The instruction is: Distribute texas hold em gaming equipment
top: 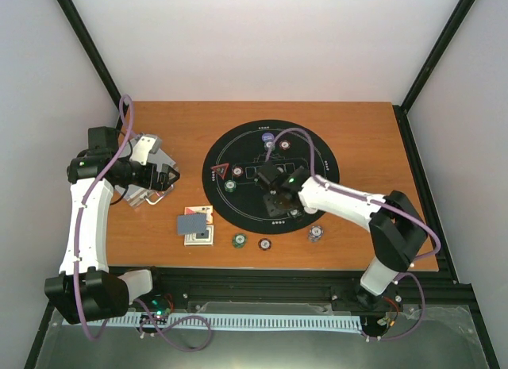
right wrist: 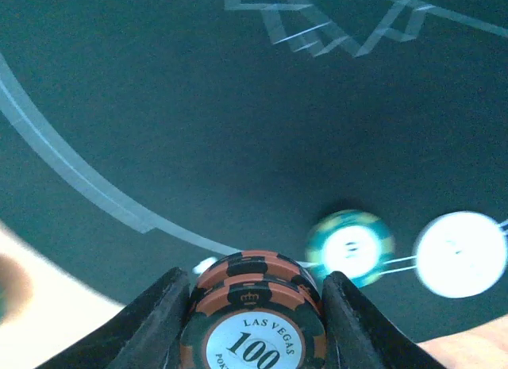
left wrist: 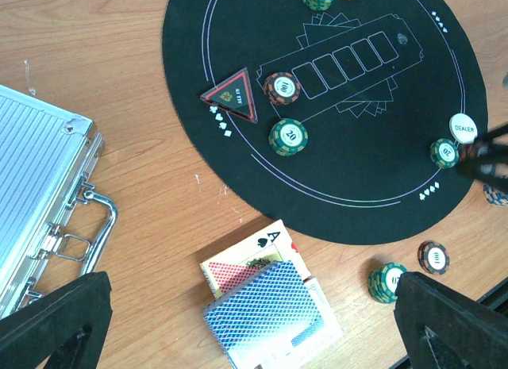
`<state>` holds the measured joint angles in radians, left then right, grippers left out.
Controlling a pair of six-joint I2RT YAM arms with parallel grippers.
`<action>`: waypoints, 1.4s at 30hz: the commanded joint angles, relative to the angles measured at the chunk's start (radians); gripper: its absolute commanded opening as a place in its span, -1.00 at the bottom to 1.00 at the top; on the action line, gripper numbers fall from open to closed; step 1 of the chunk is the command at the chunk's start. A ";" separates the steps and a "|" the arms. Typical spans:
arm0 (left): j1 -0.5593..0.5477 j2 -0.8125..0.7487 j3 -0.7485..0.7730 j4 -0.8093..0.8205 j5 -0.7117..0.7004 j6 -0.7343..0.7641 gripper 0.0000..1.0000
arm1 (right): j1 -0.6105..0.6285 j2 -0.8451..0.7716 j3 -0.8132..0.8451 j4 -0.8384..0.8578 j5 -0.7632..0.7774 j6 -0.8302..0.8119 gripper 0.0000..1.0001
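The right end effector [right wrist: 254, 299] pinches a brown chip stack [right wrist: 252, 349] over the mat [right wrist: 198, 107]. The left end effector [top: 165, 178] is spread and empty. Some chips [left wrist: 287, 137] and the dealer button [left wrist: 463, 128] lie on the mat. The cards [left wrist: 266, 313] and a few loose chips [left wrist: 387, 282] are on the surface [left wrist: 143, 67], so I judge much is left.

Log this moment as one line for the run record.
right gripper: shut on brown chip stack, over black mat | left gripper: open, empty, near silver case
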<state>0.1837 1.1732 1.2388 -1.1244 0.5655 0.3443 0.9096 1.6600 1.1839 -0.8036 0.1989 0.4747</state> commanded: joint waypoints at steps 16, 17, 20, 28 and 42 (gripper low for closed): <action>0.008 0.005 0.030 -0.015 -0.002 0.010 1.00 | -0.371 0.230 0.123 0.084 -0.031 -0.188 -0.26; 0.007 0.005 0.031 -0.014 0.000 0.009 1.00 | -0.375 0.240 0.126 0.085 -0.033 -0.190 -0.26; 0.007 0.010 0.034 -0.015 0.003 0.009 1.00 | -0.379 0.262 0.122 0.086 -0.031 -0.191 -0.26; 0.008 0.013 0.032 -0.013 0.002 0.013 1.00 | -0.380 0.257 0.080 0.104 -0.049 -0.184 -0.24; 0.007 0.006 0.028 -0.015 0.003 0.015 1.00 | -0.379 0.237 0.039 0.106 -0.054 -0.180 -0.19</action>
<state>0.1837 1.1835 1.2388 -1.1244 0.5636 0.3450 0.5369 1.9141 1.2461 -0.6868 0.1467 0.2962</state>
